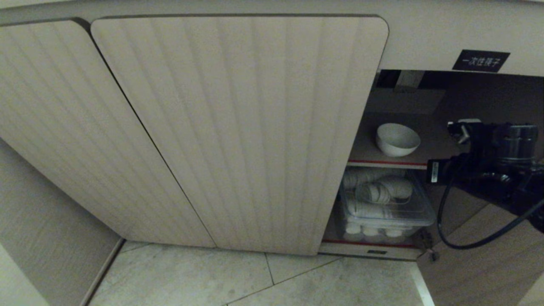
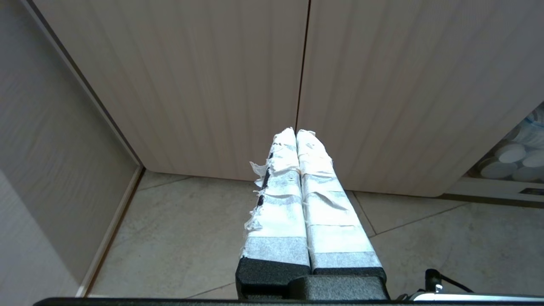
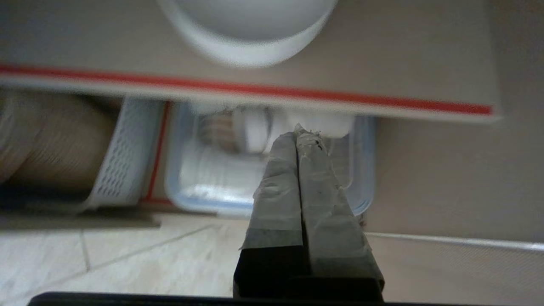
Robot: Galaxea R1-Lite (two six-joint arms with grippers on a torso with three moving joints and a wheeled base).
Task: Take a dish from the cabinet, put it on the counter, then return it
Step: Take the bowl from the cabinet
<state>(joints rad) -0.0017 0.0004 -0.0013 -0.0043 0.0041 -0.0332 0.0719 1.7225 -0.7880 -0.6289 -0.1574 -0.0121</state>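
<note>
**Right arm at the open cabinet, dish on the shelf**

Your right gripper (image 3: 299, 131) hangs nearest, jaws pressed together, empty, its tips hidden in the head view. The dish (image 1: 398, 139) sits on the red-edged shelf (image 1: 384, 162) inside the cabinet (image 1: 238, 127). Left gripper (image 2: 296, 132) is parked, likewise closed.

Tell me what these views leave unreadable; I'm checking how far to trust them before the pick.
- Head view: the right hand's fingertips, hidden behind its own black wrist.
- Right wrist view: the bowl, blurred and cut off by the frame's edge.
- Head view: the clear box, partly hidden by the closed door.
</note>
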